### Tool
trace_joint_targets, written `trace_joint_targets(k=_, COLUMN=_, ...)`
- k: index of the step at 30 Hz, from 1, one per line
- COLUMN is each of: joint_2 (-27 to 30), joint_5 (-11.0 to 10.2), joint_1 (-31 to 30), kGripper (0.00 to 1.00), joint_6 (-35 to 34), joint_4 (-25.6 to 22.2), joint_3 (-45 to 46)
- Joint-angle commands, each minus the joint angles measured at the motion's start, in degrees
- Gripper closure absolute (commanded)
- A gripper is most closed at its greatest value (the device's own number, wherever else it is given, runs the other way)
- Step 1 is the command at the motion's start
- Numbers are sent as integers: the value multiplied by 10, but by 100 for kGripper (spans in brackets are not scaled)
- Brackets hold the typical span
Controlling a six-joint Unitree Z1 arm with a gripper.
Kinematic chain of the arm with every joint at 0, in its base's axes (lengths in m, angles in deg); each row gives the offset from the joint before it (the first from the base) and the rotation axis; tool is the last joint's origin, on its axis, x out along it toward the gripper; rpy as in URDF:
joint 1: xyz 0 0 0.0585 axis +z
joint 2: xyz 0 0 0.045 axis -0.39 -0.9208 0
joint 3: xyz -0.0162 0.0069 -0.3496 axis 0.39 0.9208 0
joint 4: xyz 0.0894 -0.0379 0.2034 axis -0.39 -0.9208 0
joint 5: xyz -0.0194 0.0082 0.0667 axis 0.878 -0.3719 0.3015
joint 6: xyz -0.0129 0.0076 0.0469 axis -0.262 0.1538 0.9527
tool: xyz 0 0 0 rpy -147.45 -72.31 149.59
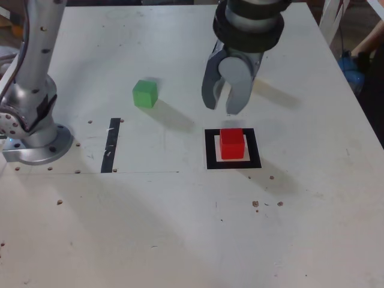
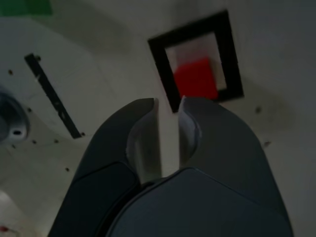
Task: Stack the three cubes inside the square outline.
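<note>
Just right of centre in the exterior view: red cube (image 1: 231,144), flat on the table (image 1: 180,228) inside the square outline (image 1: 209,150), white margin visible on the side toward the bottom of the frame. Same pairing in the wrist view: red cube (image 2: 196,79) within the square outline (image 2: 160,64), blurred. Likely there as base of the stack, hence left alone and untouched.

Up and to the left, well apart from the outline: green cube (image 1: 144,93), loose on the table, clear all round, easy to reach from above. Only a green corner (image 2: 24,6) at the wrist view's edge. No yellow cube in either view; impossible to say where.

Directly above the red cube in the exterior view, nearer the top of the frame: gripper (image 1: 222,108), pointing down, off the table, shadow cast on the surface beside it. Not touching the cube, not over it; outline and cube just ahead of the fingertips in the wrist view (image 2: 168,103). Jaws drawn together to a narrow slot, nothing between them: clenched and empty.

Further out, at left of the exterior view: thin black strip (image 1: 111,146), and the arm's base (image 1: 33,138) at the frame's left edge.

Judged stage: one cube placed, two to go, green probably the nearer candidate; jaws to be spread before any pick.
</note>
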Motion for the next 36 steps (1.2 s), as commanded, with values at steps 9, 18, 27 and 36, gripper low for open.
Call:
trace_joint_targets(k=9, joint_2=40, joint_5=-31, joint_1=78, kGripper=7, joint_6=115, joint_4=17, joint_3=77)
trace_joint_targets(k=18, joint_2=53, joint_5=-67, joint_1=152, kGripper=0, joint_6=284, joint_4=80, joint_3=106)
trace_joint_targets(k=27, joint_2=34, joint_5=-29, joint_1=301, kGripper=0, joint_6=453, joint_4=201, joint_3=123)
trace_joint_targets(k=36, joint_2=-1, joint_5=17, joint_1=342, kGripper=1, joint_6=498, joint_4=245, joint_3=121)
